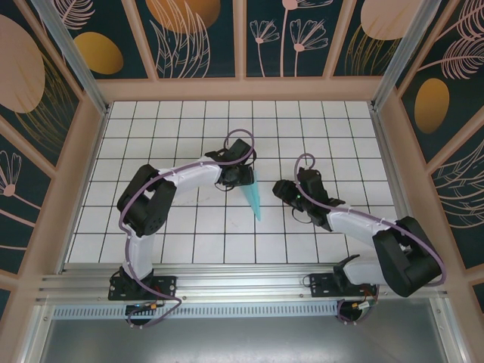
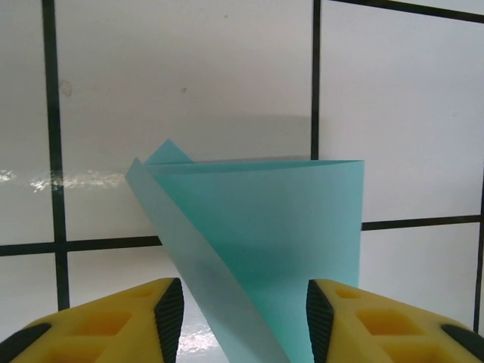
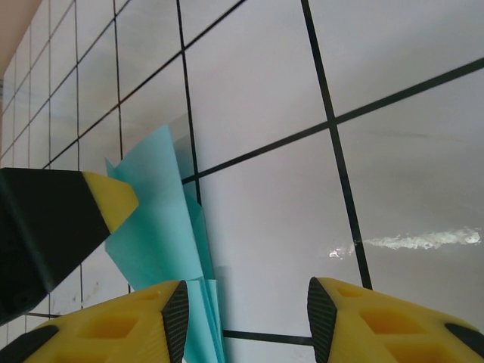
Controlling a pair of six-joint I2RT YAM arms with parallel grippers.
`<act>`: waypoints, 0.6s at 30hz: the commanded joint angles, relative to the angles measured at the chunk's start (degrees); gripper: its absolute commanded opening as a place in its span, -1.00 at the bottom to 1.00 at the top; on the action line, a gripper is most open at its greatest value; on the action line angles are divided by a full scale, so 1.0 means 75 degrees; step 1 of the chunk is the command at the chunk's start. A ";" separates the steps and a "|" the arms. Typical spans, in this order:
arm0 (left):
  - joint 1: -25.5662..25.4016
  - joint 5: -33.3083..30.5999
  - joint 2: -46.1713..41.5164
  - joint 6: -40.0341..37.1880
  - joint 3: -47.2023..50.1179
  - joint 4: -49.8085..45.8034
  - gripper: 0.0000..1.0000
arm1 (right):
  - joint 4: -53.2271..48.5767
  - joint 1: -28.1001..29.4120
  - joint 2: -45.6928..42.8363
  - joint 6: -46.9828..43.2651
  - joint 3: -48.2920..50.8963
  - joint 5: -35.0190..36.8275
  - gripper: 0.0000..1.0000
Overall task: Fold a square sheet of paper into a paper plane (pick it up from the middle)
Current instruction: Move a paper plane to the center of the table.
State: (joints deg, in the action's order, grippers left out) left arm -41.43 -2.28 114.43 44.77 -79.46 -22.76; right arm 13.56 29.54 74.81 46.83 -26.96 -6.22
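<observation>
Paper plane (image 2: 280, 227): light teal, folded, layered edges; extends ahead of the gripper (image 2: 244, 321), narrowing between its parted yellow fingers (image 2: 106, 321). Bench (image 2: 189, 76): white, black grid lines, beneath and ahead.

Table (image 1: 318, 121): white tiles, black grid lines, a glare streak (image 3: 416, 240) on the surface. Pinkish wood border (image 1: 242, 89) around it. Walls (image 1: 200, 38) far, left and right: dark teal panels, pink plant outlines, orange ovals. Aluminium rail (image 1: 242, 281) along near edge, perforated strip (image 1: 242, 310) just nearer.

Left pincer (image 2: 244, 301) and right pincer (image 3: 246, 301) both hang parted.
</observation>
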 commanded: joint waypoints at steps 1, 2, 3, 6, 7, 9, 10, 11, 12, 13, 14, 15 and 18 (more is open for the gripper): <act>-0.0019 -0.0229 -0.0516 -0.0017 0.0253 -0.0104 -0.10 | 0.0167 -0.0060 0.0262 -0.0092 -0.0275 -0.0520 -0.03; -0.0011 -0.0269 -0.0636 -0.0012 0.0382 -0.0015 -0.15 | 0.0238 -0.0060 0.0357 -0.0124 -0.0331 -0.0730 -0.03; -0.0011 -0.0314 -0.0763 -0.0016 0.0531 0.0086 -0.18 | 0.0305 -0.0060 0.0496 -0.0127 -0.0402 -0.0960 -0.03; -0.0018 -0.0365 -0.0912 -0.0063 0.0741 0.0136 -0.37 | 0.0595 -0.0025 0.0919 -0.0105 -0.0602 -0.1496 -0.03; -0.0015 -0.0363 -0.0931 -0.0085 0.0796 0.0141 -0.44 | 0.0727 -0.0013 0.1057 -0.0104 -0.0657 -0.1666 -0.03; -0.0018 -0.0380 -0.0902 -0.0134 0.0853 0.0096 -0.60 | 0.0954 0.0010 0.1284 -0.0063 -0.0743 -0.1890 -0.02; -0.0012 -0.0385 -0.0891 -0.0167 0.0891 0.0094 -0.64 | 0.1007 0.0016 0.1387 -0.0048 -0.0792 -0.1986 -0.02; -0.0011 -0.0420 -0.0917 -0.0160 0.0937 0.0111 -0.65 | 0.1056 0.0024 0.1527 -0.0067 -0.0862 -0.2100 -0.02; -0.0008 -0.0450 -0.0941 -0.0167 0.0995 0.0139 -0.67 | 0.1080 0.0043 0.1627 -0.0074 -0.0930 -0.2175 -0.02; -0.0008 -0.0457 -0.0961 -0.0186 0.1019 0.0163 -0.72 | 0.1103 0.0065 0.1685 -0.0099 -0.0963 -0.2193 -0.02; -0.0010 -0.0488 -0.0989 -0.0225 0.1032 0.0167 -0.75 | 0.1121 0.0101 0.1729 -0.0125 -0.0998 -0.2196 -0.02; -0.0010 -0.0540 -0.1024 -0.0229 0.1061 0.0175 -0.77 | 0.1127 0.0138 0.1784 -0.0177 -0.1033 -0.2203 -0.02; -0.0007 -0.0576 -0.1056 -0.0323 0.1132 0.0211 -0.82 | 0.1054 0.0169 0.2037 -0.0360 -0.1213 -0.2386 -0.02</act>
State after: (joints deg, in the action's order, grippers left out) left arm -41.43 -5.13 108.77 43.53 -71.50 -22.09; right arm 19.31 30.35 88.36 46.28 -33.76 -21.30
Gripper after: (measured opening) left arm 0.098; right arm 0.492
